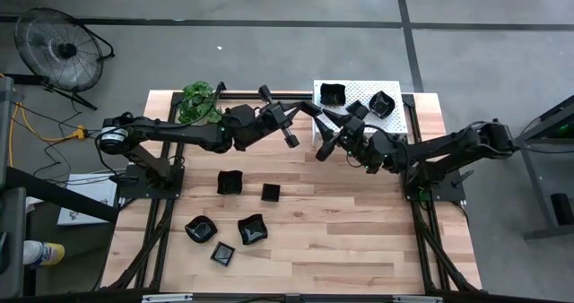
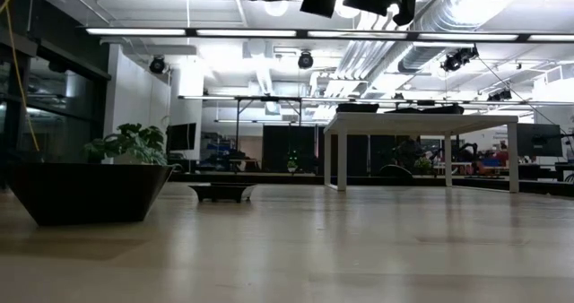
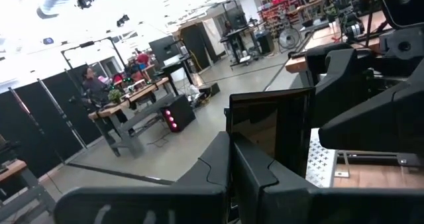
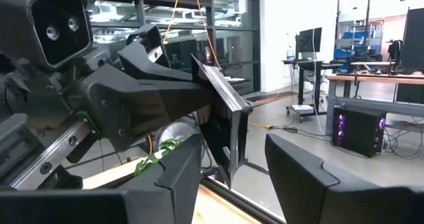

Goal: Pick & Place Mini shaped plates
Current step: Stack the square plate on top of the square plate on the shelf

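Note:
My left gripper (image 1: 308, 119) reaches from the table's left to just before the white rack (image 1: 359, 90) and is shut on a square black mini plate (image 3: 271, 128), also seen in the right wrist view (image 4: 225, 128). My right gripper (image 1: 328, 134) faces it from the right, open, with one finger on each side of that plate's free edge (image 4: 232, 164), gaps showing. Several more black plates lie flat on the wood (image 1: 230, 182) (image 1: 270, 193) (image 1: 252, 229). Two sit on the rack (image 1: 334, 94) (image 1: 382, 103). My left gripper pinches the square plate between its two fingers at the edge nearest its wrist (image 3: 255, 154). The fingers (image 4: 156, 101) come level from the table's left. The plate stands on edge, lifted clear of the table, its far edge sticking out toward my right gripper.
A green plant (image 1: 199, 101) stands at the far left corner behind my left arm. The low view shows one plate close up (image 2: 90, 194) and another farther back (image 2: 221, 192). The table's near right part is bare wood (image 1: 359, 231).

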You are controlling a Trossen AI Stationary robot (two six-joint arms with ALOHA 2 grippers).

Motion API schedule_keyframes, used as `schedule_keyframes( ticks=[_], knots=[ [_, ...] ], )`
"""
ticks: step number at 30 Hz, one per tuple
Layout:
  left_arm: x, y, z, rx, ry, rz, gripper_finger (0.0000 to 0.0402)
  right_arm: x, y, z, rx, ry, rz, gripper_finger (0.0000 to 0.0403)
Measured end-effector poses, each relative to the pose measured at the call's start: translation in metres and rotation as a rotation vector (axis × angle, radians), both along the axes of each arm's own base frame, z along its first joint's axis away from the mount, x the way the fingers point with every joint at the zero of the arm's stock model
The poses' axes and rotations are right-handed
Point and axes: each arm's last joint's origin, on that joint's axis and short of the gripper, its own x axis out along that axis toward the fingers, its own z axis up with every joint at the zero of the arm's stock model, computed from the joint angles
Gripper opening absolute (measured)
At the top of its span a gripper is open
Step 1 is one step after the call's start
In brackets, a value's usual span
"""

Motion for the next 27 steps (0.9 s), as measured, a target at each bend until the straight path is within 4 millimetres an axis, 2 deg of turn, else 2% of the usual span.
schedule_keyframes(
  ticks=[13,27],
  knots=[
    [0.0001,-0.0001,0.0,0.0,0.001,-0.004,0.0001,0.0003,0.0003,-0.0003,0.01,-0.007,0.014,0.0085],
    [0.0005,-0.0011,0.0002,0.006,0.001,-0.044,0.0001,0.0003,0.0002,-0.0004,0.013,-0.008,0.012,0.004]
  ],
)
